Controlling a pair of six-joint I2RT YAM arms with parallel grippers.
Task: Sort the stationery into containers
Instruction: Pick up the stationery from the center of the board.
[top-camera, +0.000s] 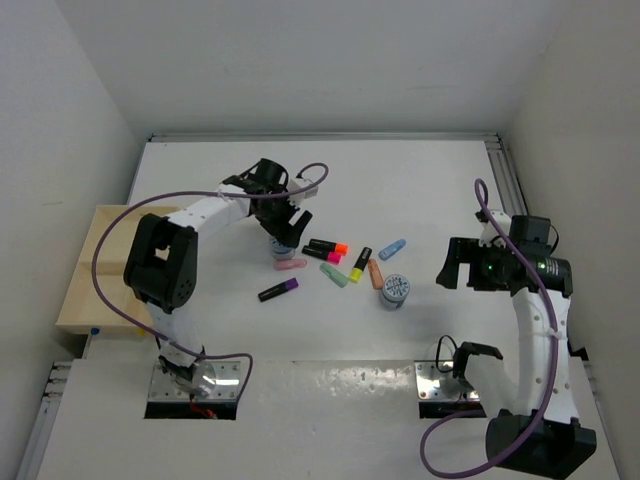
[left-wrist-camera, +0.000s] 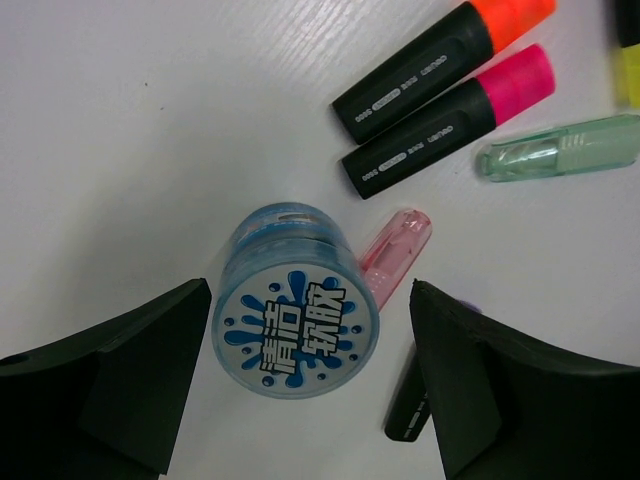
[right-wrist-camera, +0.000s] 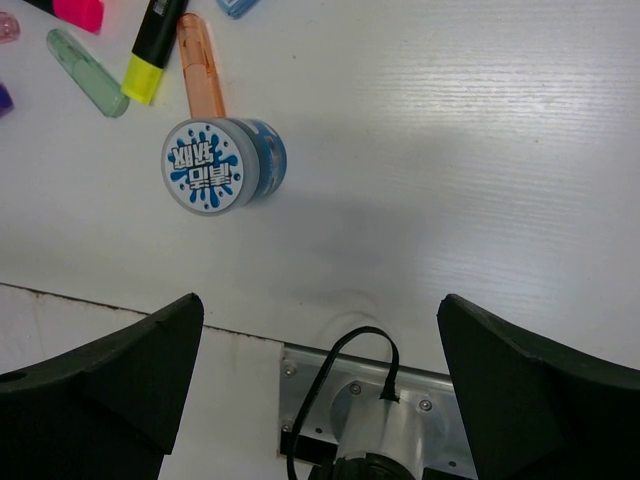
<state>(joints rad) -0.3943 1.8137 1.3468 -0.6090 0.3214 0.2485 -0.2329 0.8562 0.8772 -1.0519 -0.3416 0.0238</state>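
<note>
Between the parted left jaws, upright round blue splash-printed roll (left-wrist-camera: 297, 318), right jaws wide apart

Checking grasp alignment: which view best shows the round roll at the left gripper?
Left wrist: the roll fills the centre, printed top readable, between the fingers of the open left gripper. The top view shows just a sliver below that gripper. The right wrist view shows only the other roll.

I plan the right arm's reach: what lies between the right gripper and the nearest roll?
Nothing: the top view shows only bare table between the right gripper and that roll.
</note>
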